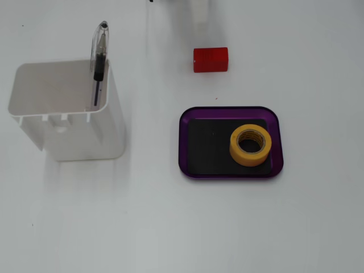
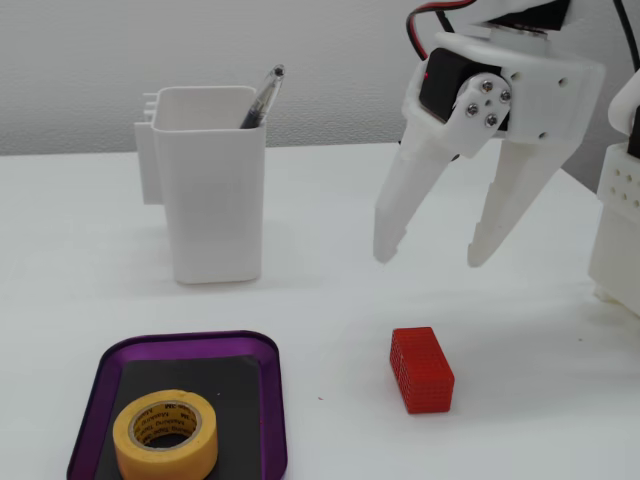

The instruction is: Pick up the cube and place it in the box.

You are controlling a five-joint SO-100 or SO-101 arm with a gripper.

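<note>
Tape roll (image 1: 251, 145) occupies box (image 1: 187, 142); claw (image 2: 431, 255) seemingly above cube (image 2: 421, 369).

one cube (image 2: 421, 370), one box (image 1: 231, 143), one tape roll (image 1: 251, 145), one container (image 2: 207, 185)

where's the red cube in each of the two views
Top-down fixed view: the red cube lies upper centre on the table, above the purple tray.
Side fixed view: the red cube lies lower right of centre, right of the purple tray.
Shared landmark: the yellow tape roll inside the tray.
</note>
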